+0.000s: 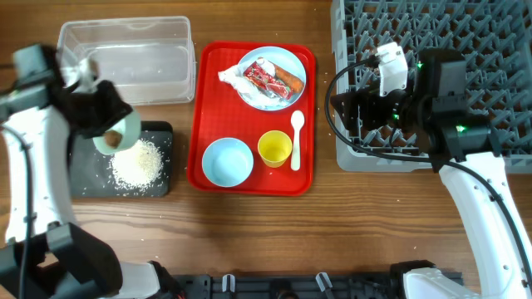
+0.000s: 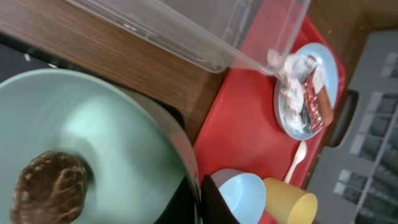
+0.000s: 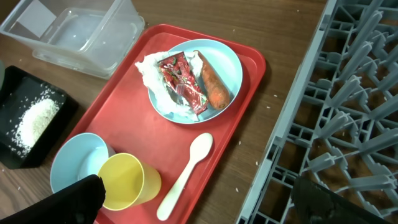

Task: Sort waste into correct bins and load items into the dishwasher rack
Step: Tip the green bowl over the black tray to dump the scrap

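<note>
My left gripper point(image 1: 106, 124) is shut on the rim of the pale green bowl point(image 2: 93, 130), tilted over the black tray point(image 1: 158, 133). A brown scrap point(image 2: 50, 190) sits in the bowl, and a pile of rice point(image 1: 135, 164) lies in the black tray. The light blue plate point(image 1: 291, 60) on the red tray holds the tissue point(image 3: 148, 67), the red wrapper point(image 3: 183, 81) and the carrot piece point(image 3: 211, 87). The blue bowl point(image 1: 227, 162), yellow cup point(image 1: 275, 149) and white spoon point(image 1: 297, 137) lie beside it. My right gripper point(image 1: 345, 108) is open and empty, over the left edge of the grey rack point(image 1: 465, 50).
The clear tub point(image 1: 125, 60) stands empty behind the black tray. The red tray point(image 1: 208, 108) lies mid-table. A few rice grains lie on the wood between the red tray and the rack.
</note>
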Controlling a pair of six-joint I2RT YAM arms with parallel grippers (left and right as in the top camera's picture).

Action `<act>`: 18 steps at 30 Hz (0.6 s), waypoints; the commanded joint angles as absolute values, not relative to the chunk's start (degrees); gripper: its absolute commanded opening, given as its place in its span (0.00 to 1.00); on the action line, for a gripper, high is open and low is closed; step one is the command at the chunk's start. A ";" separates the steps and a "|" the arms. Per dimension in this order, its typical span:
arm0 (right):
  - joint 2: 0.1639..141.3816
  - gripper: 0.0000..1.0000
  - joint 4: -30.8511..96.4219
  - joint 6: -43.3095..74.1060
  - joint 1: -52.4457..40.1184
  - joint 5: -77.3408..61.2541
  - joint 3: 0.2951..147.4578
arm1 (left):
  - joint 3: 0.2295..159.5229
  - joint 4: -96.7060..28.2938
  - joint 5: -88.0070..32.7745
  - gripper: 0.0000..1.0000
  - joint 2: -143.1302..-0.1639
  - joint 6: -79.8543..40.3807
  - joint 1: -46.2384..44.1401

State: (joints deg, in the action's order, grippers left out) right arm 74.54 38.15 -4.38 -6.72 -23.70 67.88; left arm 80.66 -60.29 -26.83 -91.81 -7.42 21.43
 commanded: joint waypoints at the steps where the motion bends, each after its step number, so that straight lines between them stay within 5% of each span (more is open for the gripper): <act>1: 74.91 1.00 37.98 -3.33 -6.79 -23.14 68.88 | 73.84 -54.94 -46.50 0.04 -91.64 -1.65 31.70; 8: 74.91 1.00 38.09 -2.79 -6.81 -23.11 68.88 | 57.39 -36.03 -75.33 0.04 -91.83 -1.69 45.67; 18: 74.91 1.00 39.55 -2.81 -6.79 -23.09 68.88 | 56.45 -28.88 -90.32 0.04 -92.62 -1.04 56.90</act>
